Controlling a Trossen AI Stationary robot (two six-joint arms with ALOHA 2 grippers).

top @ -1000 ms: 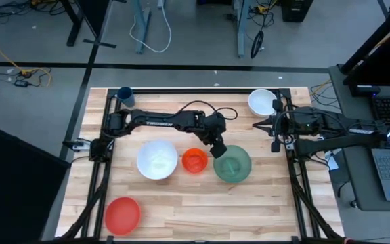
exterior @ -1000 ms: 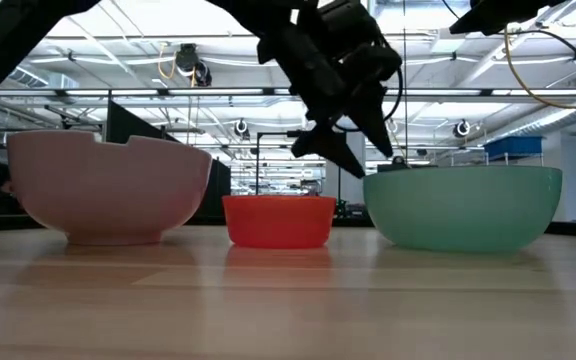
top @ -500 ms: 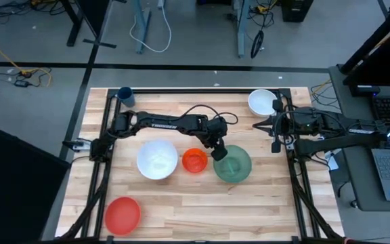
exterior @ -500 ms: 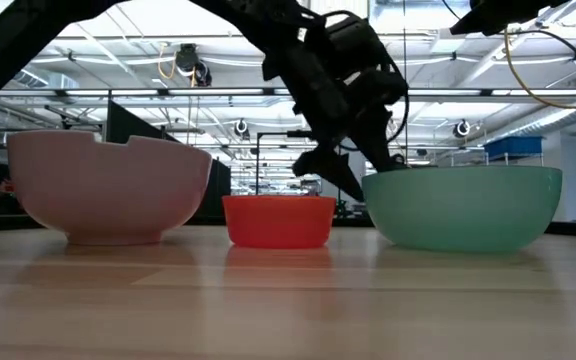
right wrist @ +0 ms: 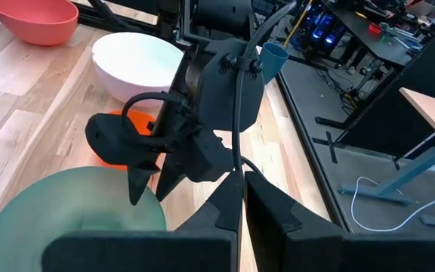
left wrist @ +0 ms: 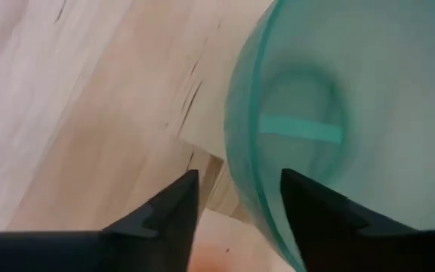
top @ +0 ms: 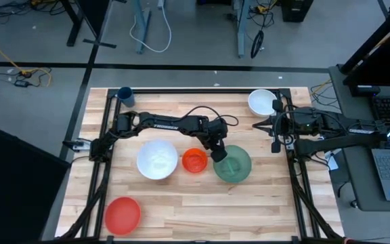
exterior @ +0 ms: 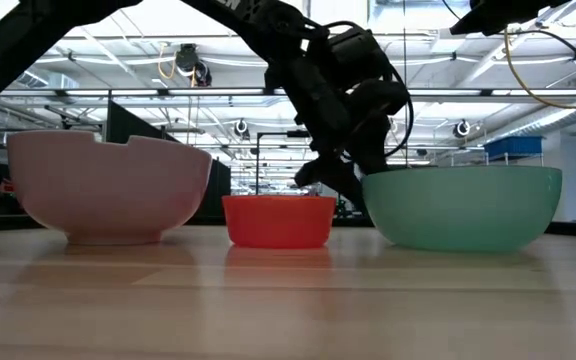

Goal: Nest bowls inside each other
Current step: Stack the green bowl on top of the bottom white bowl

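Observation:
The green bowl (top: 234, 165) stands on its base right of the table's middle. My left gripper (top: 219, 155) is lowered onto the bowl's left far rim (left wrist: 240, 177). It is open: one finger (left wrist: 312, 208) stands inside the bowl, the other (left wrist: 174, 211) outside, and neither visibly touches the wall. The small orange-red bowl (top: 195, 160) sits just left of it, then the large white bowl (top: 157, 159). The red bowl (top: 122, 213) is near left; the smaller white bowl (top: 262, 102) is far right. My right gripper (right wrist: 244, 198) waits shut at the right edge.
A dark blue cup (top: 125, 95) stands at the table's far left corner. The orange-red bowl (exterior: 278, 220) is a finger's width from the green bowl (exterior: 463, 205). Bare wood lies along the near edge between the red bowl and the right side.
My left gripper has come down toward the green bowl's rim, so that its fingers now straddle it. The bowls have stayed where they were.

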